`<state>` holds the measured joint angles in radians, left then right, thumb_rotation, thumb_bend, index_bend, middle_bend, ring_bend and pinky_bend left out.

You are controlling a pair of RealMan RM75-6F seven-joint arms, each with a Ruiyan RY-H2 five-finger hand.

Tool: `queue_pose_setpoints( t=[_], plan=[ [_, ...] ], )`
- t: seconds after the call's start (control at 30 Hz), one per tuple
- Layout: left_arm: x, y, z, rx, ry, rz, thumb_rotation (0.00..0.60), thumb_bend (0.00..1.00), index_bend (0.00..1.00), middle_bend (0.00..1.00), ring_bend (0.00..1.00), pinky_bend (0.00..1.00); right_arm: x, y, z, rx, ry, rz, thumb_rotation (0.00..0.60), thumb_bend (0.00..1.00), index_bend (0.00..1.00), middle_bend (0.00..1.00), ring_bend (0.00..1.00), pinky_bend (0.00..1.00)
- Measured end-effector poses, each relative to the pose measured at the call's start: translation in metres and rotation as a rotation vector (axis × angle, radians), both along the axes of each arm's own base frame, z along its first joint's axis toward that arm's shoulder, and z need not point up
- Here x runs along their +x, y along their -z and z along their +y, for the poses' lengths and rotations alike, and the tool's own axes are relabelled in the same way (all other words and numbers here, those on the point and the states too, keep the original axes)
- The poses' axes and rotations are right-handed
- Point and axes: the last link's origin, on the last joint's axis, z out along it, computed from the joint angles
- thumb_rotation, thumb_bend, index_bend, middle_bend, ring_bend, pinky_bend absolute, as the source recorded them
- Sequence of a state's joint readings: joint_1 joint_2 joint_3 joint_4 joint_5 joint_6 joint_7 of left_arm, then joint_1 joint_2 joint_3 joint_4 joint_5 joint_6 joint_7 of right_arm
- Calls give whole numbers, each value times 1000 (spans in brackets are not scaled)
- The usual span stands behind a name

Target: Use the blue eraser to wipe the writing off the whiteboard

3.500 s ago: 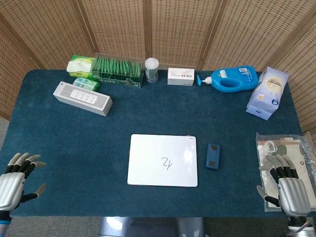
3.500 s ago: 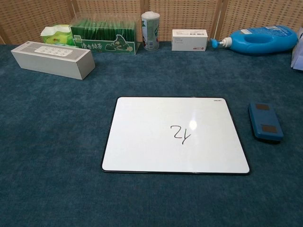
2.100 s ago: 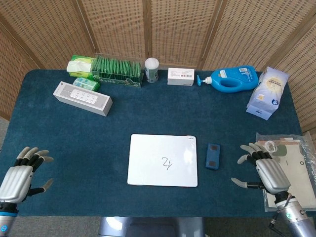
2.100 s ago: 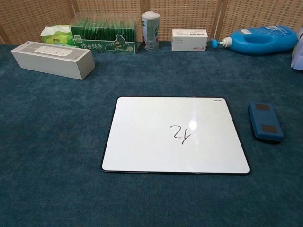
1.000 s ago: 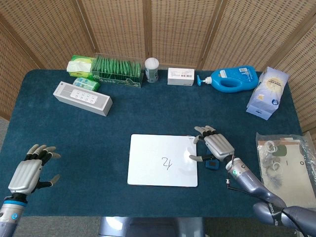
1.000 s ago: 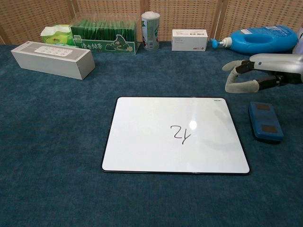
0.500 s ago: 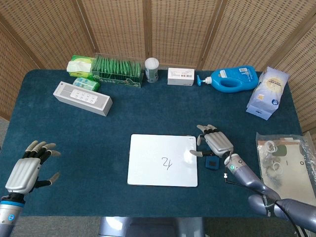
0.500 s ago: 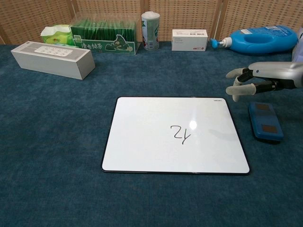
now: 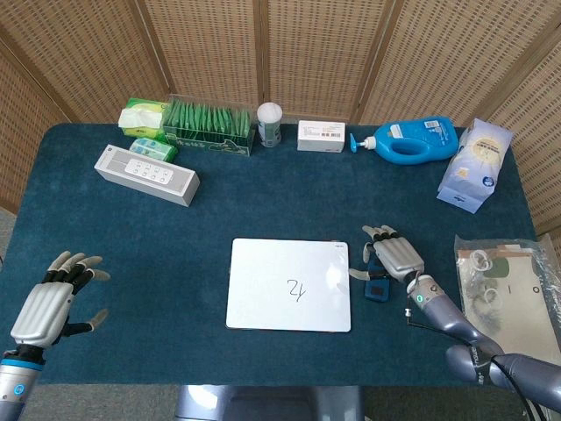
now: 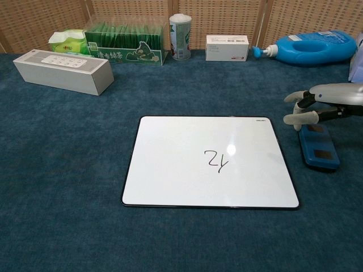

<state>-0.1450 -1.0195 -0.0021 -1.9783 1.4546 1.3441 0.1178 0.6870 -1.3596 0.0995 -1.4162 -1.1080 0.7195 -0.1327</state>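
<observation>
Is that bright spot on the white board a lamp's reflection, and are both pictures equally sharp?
In the chest view the whiteboard carries a small bright glare spot just right of the writing, likely a reflected light; the head view shows only a faint sheen there. Both views look sharp and evenly lit; in the chest view the right hand is cut off by the frame edge.

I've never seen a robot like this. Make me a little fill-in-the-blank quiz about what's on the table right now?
1. The right hand hovers over the blue ____, holding nothing.
2. The writing on the whiteboard is ____ in colour.
3. The left hand, fingers spread, holds ____.
4. The blue bottle at the table's far edge is lying on its ____.

Missing words: eraser; black; nothing; side
</observation>
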Motion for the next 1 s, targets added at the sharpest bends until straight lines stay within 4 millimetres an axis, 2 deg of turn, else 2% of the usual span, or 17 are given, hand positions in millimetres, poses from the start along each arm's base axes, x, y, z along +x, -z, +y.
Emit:
queue_pose_setpoints(
  t=[0.53,0.8,1.0],
  plan=[
    [-1,-1,-1,8,17,-9,600,333,349,205,132,0,-18,-10,5,-39,22,48,83,28,462,70,0,0],
    [1,2,1,5,32,-21,600,334,349,205,132,0,-34,-27,11,-84,69,76,85,27,468,71,0,0],
    [2,4,3,-1,39,-27,600,333,349,205,132,0,-37,-34,17,-104,86,72,85,36,459,71,0,0]
  ],
)
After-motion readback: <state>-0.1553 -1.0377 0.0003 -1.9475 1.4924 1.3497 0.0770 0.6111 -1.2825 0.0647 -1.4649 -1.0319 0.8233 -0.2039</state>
